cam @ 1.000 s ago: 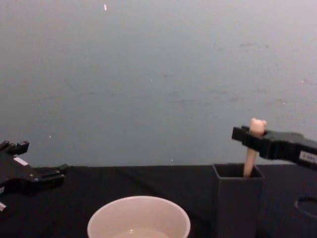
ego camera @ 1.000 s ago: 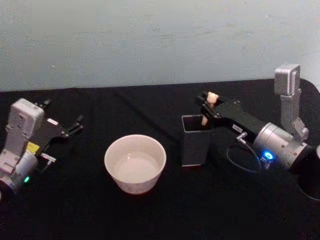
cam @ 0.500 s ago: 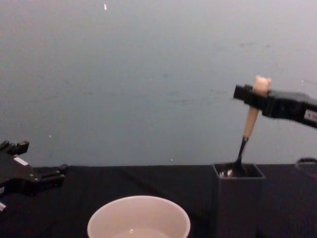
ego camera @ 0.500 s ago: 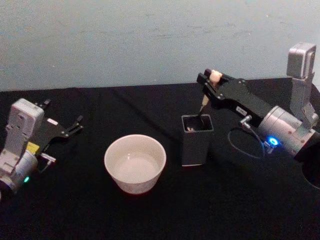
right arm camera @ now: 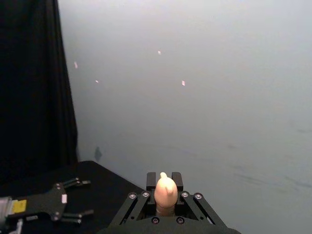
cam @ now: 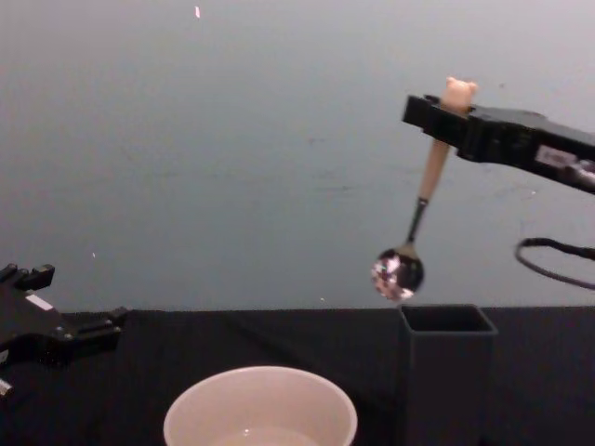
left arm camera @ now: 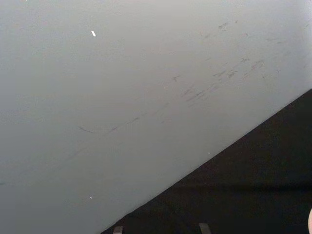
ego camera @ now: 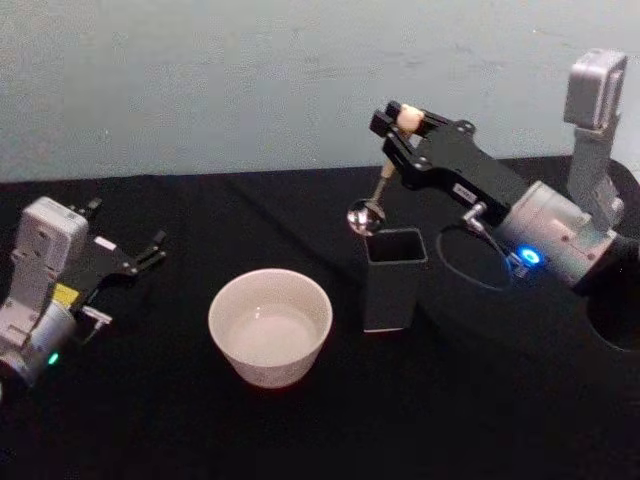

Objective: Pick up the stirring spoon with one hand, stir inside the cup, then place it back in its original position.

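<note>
Black cloth (ego camera: 450, 400) covers the table below a plain pale wall. Your right gripper (ego camera: 392, 128) is clamped on the smooth cream handle of the stirring spoon (ego camera: 381, 188), just under the bear head. The shiny metal bowl hangs just above the dark square holder (ego camera: 392, 290), toward the cup side. The round, thin-rimmed cup (ego camera: 270, 365) stands apart to its left. The slim handle may pivot in the grip, and a swinging stem could clip the rim. The left gripper (ego camera: 143, 256) lies parked at the left with its fingers apart.
</note>
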Robot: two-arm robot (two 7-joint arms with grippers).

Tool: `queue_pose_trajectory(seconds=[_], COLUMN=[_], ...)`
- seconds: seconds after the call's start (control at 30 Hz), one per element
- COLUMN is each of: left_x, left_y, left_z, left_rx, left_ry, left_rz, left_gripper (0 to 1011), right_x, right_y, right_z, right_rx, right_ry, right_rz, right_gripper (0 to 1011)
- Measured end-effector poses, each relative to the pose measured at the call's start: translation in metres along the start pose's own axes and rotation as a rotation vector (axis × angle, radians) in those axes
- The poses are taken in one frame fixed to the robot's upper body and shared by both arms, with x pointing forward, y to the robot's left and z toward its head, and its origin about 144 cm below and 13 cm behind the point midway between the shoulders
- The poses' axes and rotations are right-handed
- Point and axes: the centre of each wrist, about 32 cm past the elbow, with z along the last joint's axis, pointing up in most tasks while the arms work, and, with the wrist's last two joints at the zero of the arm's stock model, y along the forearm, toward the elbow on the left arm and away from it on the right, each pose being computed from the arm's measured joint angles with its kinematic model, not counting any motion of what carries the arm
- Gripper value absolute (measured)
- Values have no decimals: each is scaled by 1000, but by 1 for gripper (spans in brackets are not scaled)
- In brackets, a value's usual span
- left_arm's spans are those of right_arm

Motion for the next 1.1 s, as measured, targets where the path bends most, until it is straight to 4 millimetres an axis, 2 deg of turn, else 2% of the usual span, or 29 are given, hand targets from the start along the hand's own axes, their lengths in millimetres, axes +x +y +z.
queue_pose_trajectory(seconds=[0.2, 0.47, 0.77, 1.1], left_x=[0, 0, 0, 0], left_y=[0, 0, 0, 0], left_z=[0, 0, 0, 0], left_rx=[0, 0, 0, 0], left_ry=[0, 0, 0, 0], left_rz=[0, 0, 0, 0], left_gripper=[1001, 1001, 1001, 1001], right_x=[-4, -13, -22, -28], right_y=[19, 42, 50, 54], right_z=[-2, -20, -37, -67], right_rx=[12, -14, -36, -69], right_ry=[0, 23, 52, 64], right_rz=[58, 146, 222, 268], right_gripper=[194, 194, 194, 194])
